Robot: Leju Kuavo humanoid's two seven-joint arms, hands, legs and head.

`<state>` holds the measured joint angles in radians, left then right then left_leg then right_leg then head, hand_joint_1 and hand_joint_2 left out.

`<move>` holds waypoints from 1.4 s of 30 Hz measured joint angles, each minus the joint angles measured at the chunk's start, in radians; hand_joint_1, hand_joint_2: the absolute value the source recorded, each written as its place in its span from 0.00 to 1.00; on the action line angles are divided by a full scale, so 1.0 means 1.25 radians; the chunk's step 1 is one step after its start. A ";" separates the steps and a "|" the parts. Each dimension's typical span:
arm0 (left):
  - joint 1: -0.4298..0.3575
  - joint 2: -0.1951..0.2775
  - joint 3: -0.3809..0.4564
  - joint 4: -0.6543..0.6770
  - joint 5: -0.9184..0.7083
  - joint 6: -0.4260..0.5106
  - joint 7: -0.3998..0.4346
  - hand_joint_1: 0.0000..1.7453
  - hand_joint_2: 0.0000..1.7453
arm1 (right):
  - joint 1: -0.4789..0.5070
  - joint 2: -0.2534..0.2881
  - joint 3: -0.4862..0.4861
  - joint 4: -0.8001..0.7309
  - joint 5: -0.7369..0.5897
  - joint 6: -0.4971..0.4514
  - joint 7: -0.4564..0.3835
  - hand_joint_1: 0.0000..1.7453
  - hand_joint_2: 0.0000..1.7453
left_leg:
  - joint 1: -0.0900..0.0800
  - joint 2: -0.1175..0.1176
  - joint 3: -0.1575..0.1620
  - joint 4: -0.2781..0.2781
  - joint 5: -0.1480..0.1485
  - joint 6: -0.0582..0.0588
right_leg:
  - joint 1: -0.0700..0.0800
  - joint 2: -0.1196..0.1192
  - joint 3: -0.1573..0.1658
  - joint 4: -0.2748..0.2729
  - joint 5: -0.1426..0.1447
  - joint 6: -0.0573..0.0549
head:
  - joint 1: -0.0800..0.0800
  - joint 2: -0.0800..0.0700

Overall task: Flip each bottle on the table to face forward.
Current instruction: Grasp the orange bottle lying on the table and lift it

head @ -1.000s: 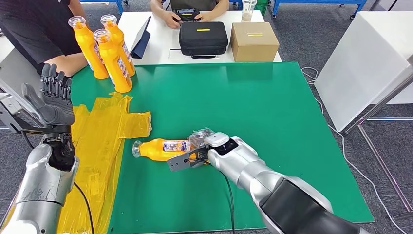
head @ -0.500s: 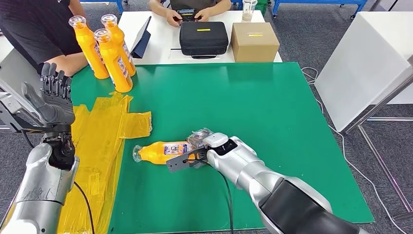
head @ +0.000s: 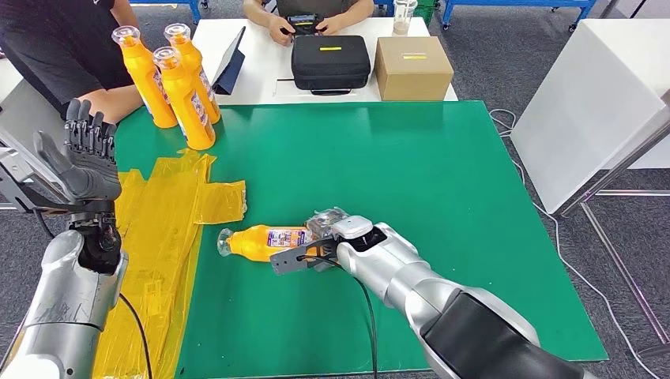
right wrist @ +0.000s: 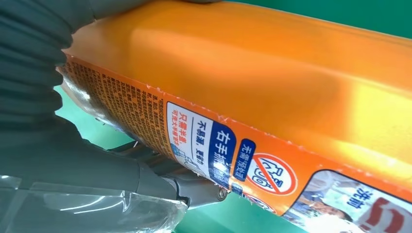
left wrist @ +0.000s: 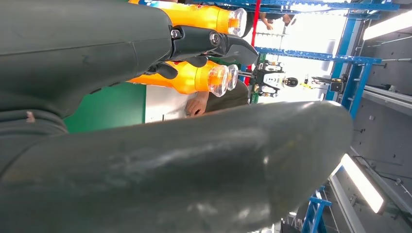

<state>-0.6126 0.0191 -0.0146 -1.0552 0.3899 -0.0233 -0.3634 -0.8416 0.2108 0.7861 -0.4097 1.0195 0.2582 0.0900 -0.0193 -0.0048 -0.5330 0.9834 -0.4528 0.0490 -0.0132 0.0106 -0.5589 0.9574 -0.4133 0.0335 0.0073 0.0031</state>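
Orange bottle (head: pixel 265 241) lies on its side on the green table (head: pixel 442 181), near the middle, clear cap pointing toward the yellow sheet (head: pixel 166 229), label band facing up. Right hand (head: pixel 324 237) sits at the base end of that bottle and grips it; in the right wrist view the grey thumb and ribbed cover wrap the bottle's (right wrist: pixel 272 97) body, label with printed text and a red prohibition symbol right against the camera. Fingers mostly hidden behind the bottle, so how far they close around it can't be read exactly.

Left hand (head: pixel 83 158) is raised off the table's left edge, above the yellow sheet, palm open, fingers extended and apart, holding nothing. Left wrist view: thick thumb (left wrist: pixel 194 165) across the frame, dark fingers (left wrist: pixel 214 41) straight.

Further back, three upright orange bottles (head: pixel 178 87) stand clustered at the far-left corner of the green table, clear caps up, one label visible toward the right. A person's arm (head: pixel 99 99) rests just beside them.

Beyond the green table, a white table (head: pixel 253 79) carries a black case (head: pixel 329 61), a cardboard box (head: pixel 412 67) and a tablet (head: pixel 230 61); another person's hands (head: pixel 304 25) hold a device there.
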 joint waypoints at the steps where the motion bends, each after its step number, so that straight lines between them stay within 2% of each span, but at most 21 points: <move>1: 0.000 0.000 0.000 0.000 0.000 0.000 0.000 0.00 0.00 | 0.000 0.000 -0.002 0.000 0.000 -0.001 0.001 1.00 1.00 | 0.000 0.000 0.000 0.000 0.000 0.000 | 0.000 0.000 0.000 0.000 0.000 0.000 | 0.000 0.000; 10: 0.015 0.002 0.005 -0.017 0.000 0.002 0.001 0.00 0.00 | 0.017 -0.006 -0.043 -0.040 -0.025 -0.052 0.022 1.00 1.00 | 0.000 0.000 -0.001 0.000 0.000 0.000 | 0.000 0.000 -0.001 0.000 0.000 0.000 | 0.000 0.000; 18: 0.072 0.010 0.018 -0.078 0.002 0.005 0.013 0.00 0.00 | 0.025 -0.036 -0.151 -0.266 -0.068 -0.044 0.053 1.00 1.00 | 0.000 -0.001 -0.004 0.000 0.000 0.000 | 0.000 0.000 -0.003 0.000 0.000 0.000 | 0.000 0.000; 23: 0.087 0.017 0.024 -0.105 0.007 0.005 0.021 0.00 0.00 | 0.034 -0.064 -0.186 -0.360 -0.084 -0.036 0.055 1.00 1.00 | 0.000 -0.001 -0.004 0.000 0.000 0.000 | 0.000 0.000 -0.003 0.000 0.000 0.000 | 0.000 0.000; 27: 0.089 0.020 0.024 -0.115 0.008 0.004 0.023 0.00 1.00 | 0.042 -0.074 -0.196 -0.393 -0.090 -0.034 0.055 1.00 1.00 | 0.000 -0.001 -0.004 0.000 0.000 0.000 | 0.000 0.000 -0.003 0.000 0.000 0.000 | 0.000 0.000; 35: 0.103 0.026 0.024 -0.133 0.029 0.005 0.041 0.00 1.00 | 0.053 -0.097 -0.207 -0.435 -0.146 -0.088 0.058 1.00 1.00 | 0.000 0.000 -0.004 0.000 0.000 0.000 | 0.000 0.000 -0.004 0.000 0.000 0.000 | 0.000 0.000; 42: 0.112 0.019 0.013 -0.140 0.085 -0.037 0.088 0.00 1.00 | 0.053 -0.102 -0.221 -0.497 -0.160 -0.151 0.080 1.00 1.00 | 0.000 0.000 -0.005 0.000 0.000 0.000 | 0.000 0.000 -0.004 0.000 0.000 0.000 | 0.000 0.000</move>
<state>-0.4720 0.0433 0.0013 -1.2297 0.4961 -0.0690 -0.2535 -0.7757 0.0836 0.5095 -1.0316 0.8193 0.0697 0.1903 -0.0192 -0.0052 -0.5388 0.9836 -0.4528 0.0490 -0.0134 0.0103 -0.5642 0.9577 -0.4132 0.0337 0.0073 0.0030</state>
